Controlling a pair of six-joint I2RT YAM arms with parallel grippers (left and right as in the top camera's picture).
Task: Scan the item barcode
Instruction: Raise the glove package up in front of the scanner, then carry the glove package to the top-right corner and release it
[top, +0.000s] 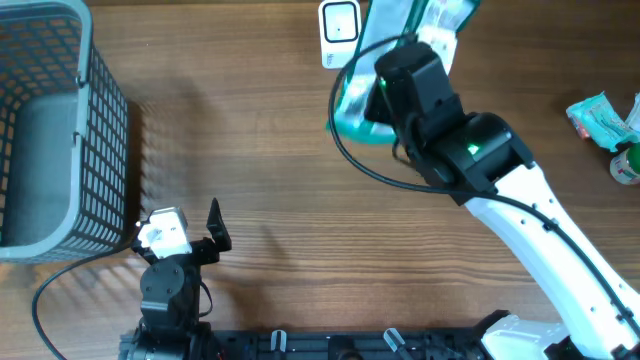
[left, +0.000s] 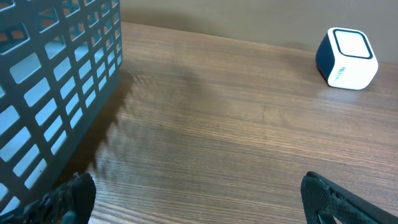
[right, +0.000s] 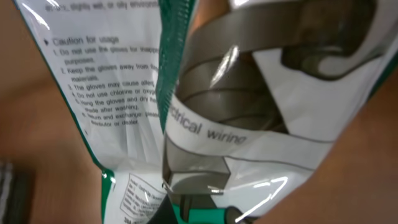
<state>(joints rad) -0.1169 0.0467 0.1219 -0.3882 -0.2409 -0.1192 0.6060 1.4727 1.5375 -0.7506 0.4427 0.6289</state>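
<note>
- Counter (top: 270, 150): brown wood-grain surface that lies under everything listed here
- Glove pack (top: 350, 112): the task's item, a flat bag in green, white and clear film; it is held up at the far middle of the counter, just beside the scanner, with one end over the scanner's right side; the right wrist view shows a printed panel headed "Caution for usage", a green stripe and the words "electrical wiring"; no barcode can be made out in any view
- Scanner (top: 340, 22): small white box with a dark blue body and a rounded square window on top, standing at the far edge of the counter
- Right gripper (right: 193, 211): jaws closed tight on the lower edge of the glove pack; from overhead the wrist body hides them
- Left gripper (left: 199, 198): jaws spread fully apart with nothing between them, low over bare wood at the near left, well apart from the scanner
- Basket (top: 100, 150): grey plastic lattice basket at the left edge of the counter, just beside the left gripper; it looks empty
- Teal packet (top: 600, 115): crumpled wrapped item at the far right edge
- Green and red item (top: 628, 162): partly cut off by the right edge, near the teal packet; kind cannot be told
- Black cable (top: 340, 150): loops from the right arm past the glove pack
</note>
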